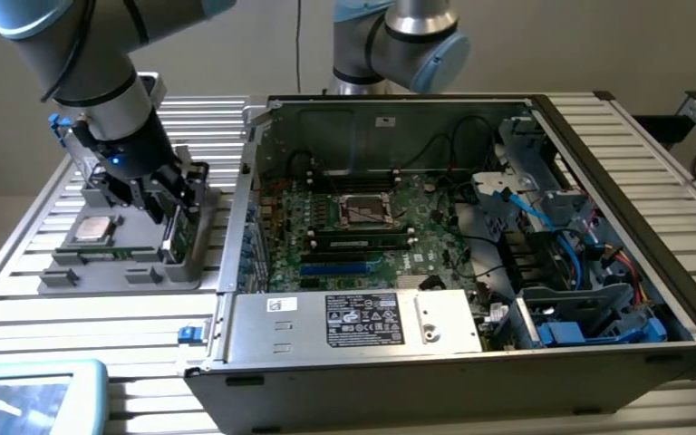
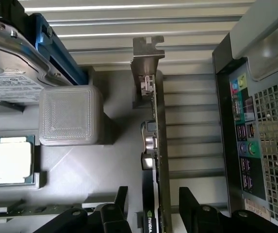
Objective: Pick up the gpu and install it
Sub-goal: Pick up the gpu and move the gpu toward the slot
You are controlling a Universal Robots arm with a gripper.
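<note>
**GPU (image 2: 154, 141) on edge in parts tray**

GPU stands on edge in a slot of the grey tray (image 2: 80, 170), with its silver bracket (image 2: 147, 53) at one end. The gripper (image 2: 153, 201) straddles it, jaws wide, one finger on each side. The hard drive (image 2: 10, 73), processor (image 2: 11, 160) and computer case (image 2: 255, 145) flank it. The slot hides the card's lower edge.

Mid-frame I see the gpu (image 2: 154, 126), a thin green-and-black card, standing on edge in a grey plastic holder (image 2: 80, 165). My gripper (image 2: 154, 194) straddles it, one black finger on each side with a gap showing. A square silver processor chip (image 2: 11, 160) lies in the holder nearby.
</note>
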